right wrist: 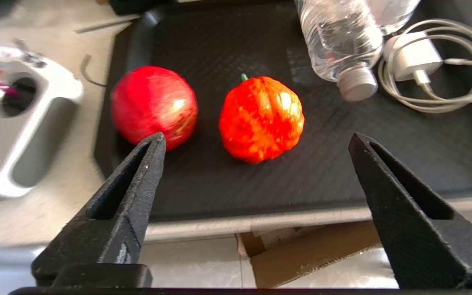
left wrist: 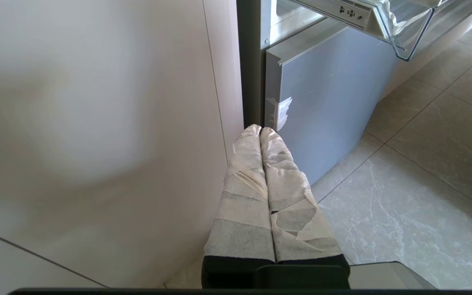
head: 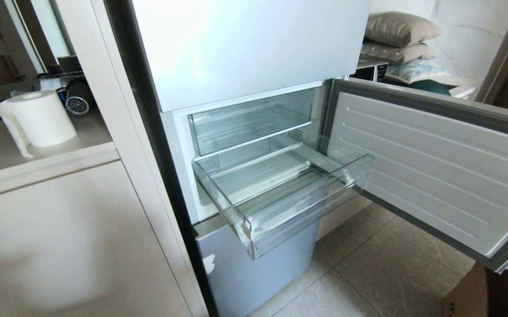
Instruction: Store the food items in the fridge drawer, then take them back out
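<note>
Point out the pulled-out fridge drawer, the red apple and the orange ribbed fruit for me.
fridge drawer (head: pixel 306 220), head view, on its clear front lip.
red apple (right wrist: pixel 154 104), right wrist view, middle of its glossy skin.
orange ribbed fruit (right wrist: pixel 261 119), right wrist view, centre of its ribbed top.

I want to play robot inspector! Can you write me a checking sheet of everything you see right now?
Surface: black tray, beside a pale counter.
Job's things: red fruit and ribbed orange-red fruit sit apart on the tray; fridge drawer pulled out, nothing seen inside; fridge door open.
Clutter: water bottle lying on the tray; grey controller beside it; cardboard below.
Grippers: right gripper open, above the tray near the fruits, holding nothing; left gripper shut, parked low by the fridge.
Cables: white charger with coiled cable on the tray.
Surroundings: paper roll on a counter; pillows behind the fridge door; tiled floor.
</note>
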Motion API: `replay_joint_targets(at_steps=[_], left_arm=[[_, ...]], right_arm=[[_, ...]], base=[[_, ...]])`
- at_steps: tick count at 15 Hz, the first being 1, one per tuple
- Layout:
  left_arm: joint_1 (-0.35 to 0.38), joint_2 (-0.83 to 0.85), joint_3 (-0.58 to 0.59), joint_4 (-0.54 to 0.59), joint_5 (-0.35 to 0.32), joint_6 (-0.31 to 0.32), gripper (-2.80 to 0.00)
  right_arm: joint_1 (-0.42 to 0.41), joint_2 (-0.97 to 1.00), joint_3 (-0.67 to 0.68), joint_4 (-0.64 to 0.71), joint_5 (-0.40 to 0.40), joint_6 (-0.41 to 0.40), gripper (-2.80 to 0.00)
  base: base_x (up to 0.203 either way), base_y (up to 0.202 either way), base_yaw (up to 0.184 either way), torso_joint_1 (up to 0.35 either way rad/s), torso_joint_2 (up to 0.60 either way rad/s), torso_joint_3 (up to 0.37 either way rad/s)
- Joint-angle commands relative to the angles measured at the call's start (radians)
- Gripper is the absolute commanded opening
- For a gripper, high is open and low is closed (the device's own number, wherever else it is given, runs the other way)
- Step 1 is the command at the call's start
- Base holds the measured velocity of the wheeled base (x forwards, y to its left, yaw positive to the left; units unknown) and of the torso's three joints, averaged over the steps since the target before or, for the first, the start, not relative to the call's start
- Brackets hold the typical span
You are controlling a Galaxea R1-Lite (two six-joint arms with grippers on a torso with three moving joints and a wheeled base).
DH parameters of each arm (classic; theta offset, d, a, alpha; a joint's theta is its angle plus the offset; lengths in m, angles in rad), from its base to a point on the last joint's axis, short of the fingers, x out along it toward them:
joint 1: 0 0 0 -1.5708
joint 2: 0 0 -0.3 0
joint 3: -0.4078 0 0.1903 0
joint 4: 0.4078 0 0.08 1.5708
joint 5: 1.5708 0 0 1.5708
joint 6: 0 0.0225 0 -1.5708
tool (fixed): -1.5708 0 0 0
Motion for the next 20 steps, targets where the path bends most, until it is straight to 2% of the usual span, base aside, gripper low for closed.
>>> replay_joint_targets(at_steps=[1,8,20], left_arm=[[0.000,0.000,0.000,0.002,0.000,0.000,-2.80],[0.000,0.000,0.000,0.002,0.000,0.000,-2.80],[0.000,0.000,0.000,0.002,0.000,0.000,-2.80]], right_arm=[[0.000,0.117,-0.056,-0.001,0.002,-0.004,0.00],[0.003,0.271,-0.181,0.003,0.000,-0.033,0.00],[0.016,0.407,-0.319,0.008,-0.002,-0.035,0.00]], base=[[0.000,0.000,0.000,0.000,0.00,0.000],[0.000,0.000,0.000,0.000,0.00,0.000],[0.000,0.000,0.000,0.000,0.00,0.000]])
